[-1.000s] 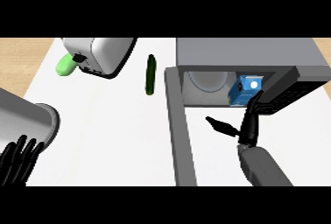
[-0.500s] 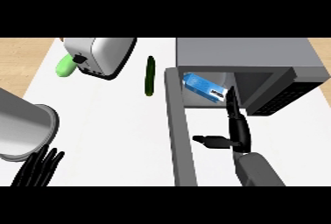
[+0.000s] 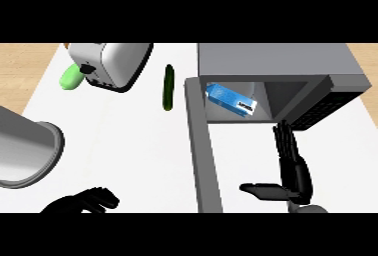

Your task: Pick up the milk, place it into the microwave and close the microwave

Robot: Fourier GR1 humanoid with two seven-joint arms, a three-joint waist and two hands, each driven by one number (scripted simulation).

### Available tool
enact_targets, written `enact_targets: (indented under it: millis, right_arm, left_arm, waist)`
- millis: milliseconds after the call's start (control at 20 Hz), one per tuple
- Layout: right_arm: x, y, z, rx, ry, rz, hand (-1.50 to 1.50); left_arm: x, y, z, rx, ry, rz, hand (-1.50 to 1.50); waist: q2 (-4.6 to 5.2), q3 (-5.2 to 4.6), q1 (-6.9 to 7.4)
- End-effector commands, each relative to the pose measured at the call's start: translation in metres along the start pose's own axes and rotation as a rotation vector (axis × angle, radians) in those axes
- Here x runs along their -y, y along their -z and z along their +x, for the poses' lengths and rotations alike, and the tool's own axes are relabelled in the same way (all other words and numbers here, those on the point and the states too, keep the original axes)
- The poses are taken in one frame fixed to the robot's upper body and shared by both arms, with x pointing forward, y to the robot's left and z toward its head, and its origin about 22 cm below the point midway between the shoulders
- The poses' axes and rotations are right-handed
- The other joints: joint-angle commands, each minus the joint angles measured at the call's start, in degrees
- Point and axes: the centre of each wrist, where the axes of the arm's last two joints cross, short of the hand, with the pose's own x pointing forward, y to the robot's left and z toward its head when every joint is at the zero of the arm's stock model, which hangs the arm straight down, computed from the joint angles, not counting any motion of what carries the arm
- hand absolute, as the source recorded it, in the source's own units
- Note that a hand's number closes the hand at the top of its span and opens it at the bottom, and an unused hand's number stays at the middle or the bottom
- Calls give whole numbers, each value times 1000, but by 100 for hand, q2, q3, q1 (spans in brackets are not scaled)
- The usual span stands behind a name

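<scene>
We see the right robot hand (image 3: 291,167) drawn back out of the microwave (image 3: 273,60). A second ago it was open beside the milk carton (image 3: 231,100), which now lies free inside, tilted. Its fingers are now straight, thumb out sideways. The left robot hand (image 3: 81,202) has sunk to the lower edge, its fingers now curled.

Count on inspection: one milk carton (image 3: 231,99), one microwave (image 3: 273,60), one toaster (image 3: 114,62), one cucumber (image 3: 168,87), one pale green item (image 3: 71,77), one steel pot (image 3: 22,150).

milk (image 3: 231,99) inside open microwave (image 3: 277,62), right hand (image 3: 289,167) outside
</scene>
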Motion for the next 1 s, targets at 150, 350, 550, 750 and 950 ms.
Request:
enact_targets:
  millis: [150, 350, 550, 750, 950]
  right_arm:
    - [38, -14, 25, 35, 45, -38, 150]
    - [74, -40, 44, 31, 64, -66, -150]
    - [84, -23, 59, 30, 39, -98, -150]
    - [99, -34, 68, 67, -11, -98, -150]
    - [90, -48, 70, 84, -35, -56, -150]
  left_arm:
    - [12, 52, 3, -33, 51, -75, 150]
    - [24, 79, -7, -45, 110, -102, 150]
    - [48, 118, -17, -34, 151, -172, 150]
    - [75, 145, -37, -48, 179, -237, 150]
    - [115, 165, -40, 5, 256, -299, 150]
  waist:
    - [7, -1, 5]
    - [6, -1, -22]
    - [11, -3, -24]
    - [13, -3, -43]
    - [13, -3, -88]
